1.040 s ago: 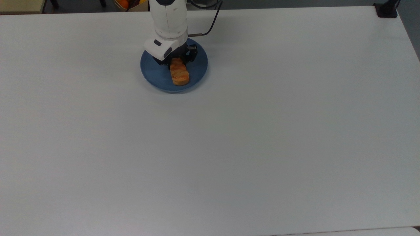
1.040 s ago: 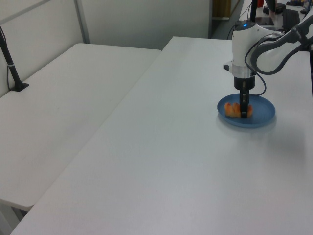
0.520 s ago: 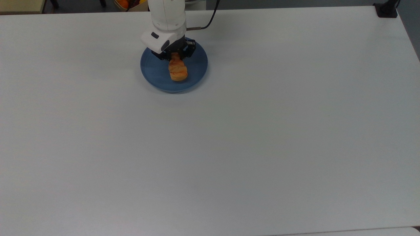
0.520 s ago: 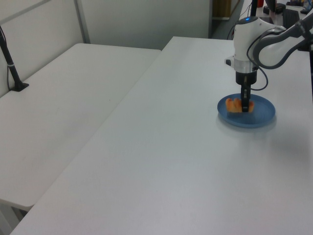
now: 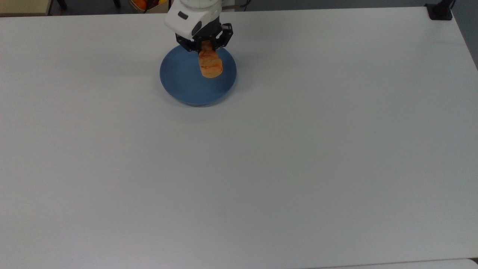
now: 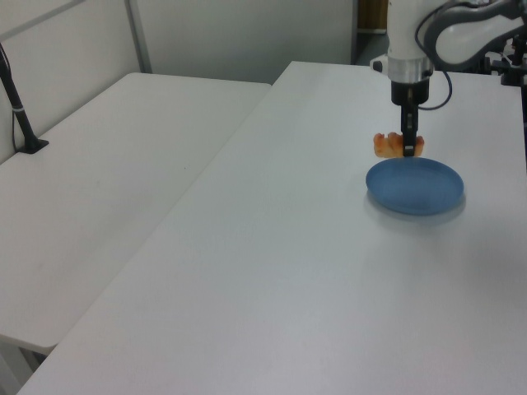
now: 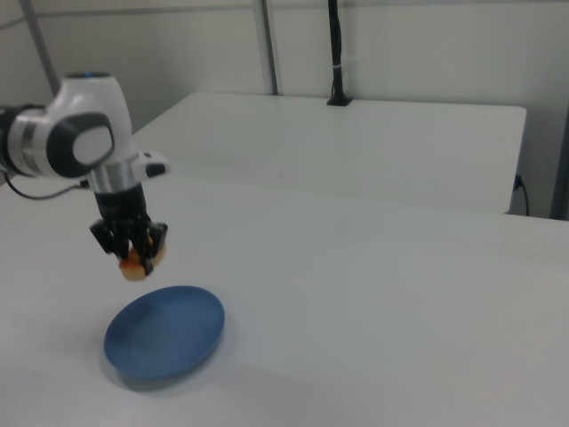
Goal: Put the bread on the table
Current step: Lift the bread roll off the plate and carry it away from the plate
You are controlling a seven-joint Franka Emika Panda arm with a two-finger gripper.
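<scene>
Bread (image 6: 398, 145) gripped in closed hand (image 6: 407, 150), left view shows it clear above blue plate (image 6: 415, 186)

Franka arm (image 7: 76, 133): glossy white rounded shells, grey bands at the joints, small blue light on top of one joint in the right view. White wrist housing (image 5: 190, 18) with dark oval insets. Black gripper (image 5: 205, 44), black fingers. Thin black cable (image 6: 445, 74) loops beside the wrist.
</scene>
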